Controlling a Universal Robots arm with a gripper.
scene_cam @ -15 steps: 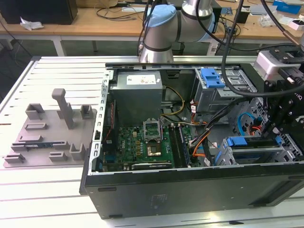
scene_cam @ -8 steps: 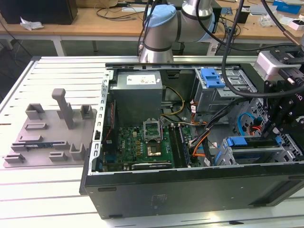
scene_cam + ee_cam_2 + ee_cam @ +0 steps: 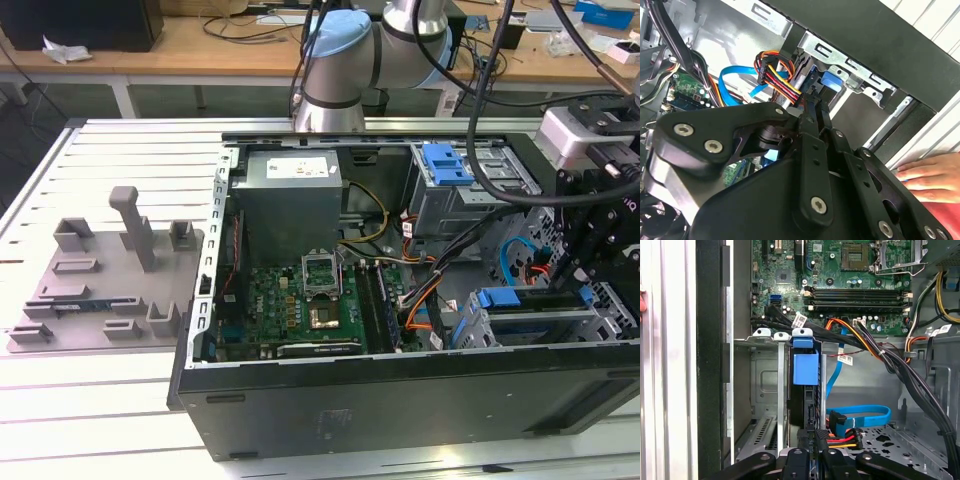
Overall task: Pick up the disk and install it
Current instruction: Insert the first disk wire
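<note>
Within drive cage (image 3: 762, 390) of open case (image 3: 400, 405): disk (image 3: 805, 370) slotted on edge; gripper (image 3: 814, 437) at its end, clamping cannot tell.

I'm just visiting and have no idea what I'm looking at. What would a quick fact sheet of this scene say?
Setting: open computer case lying on a slatted table
Robot: gripper inside the case, at the drive cage
Disk: the disk, blue-framed, standing on edge in a cage slot, just ahead of the gripper
Other blue part: blue caddy in the other drive cage
Person: a hand beside the case
</note>
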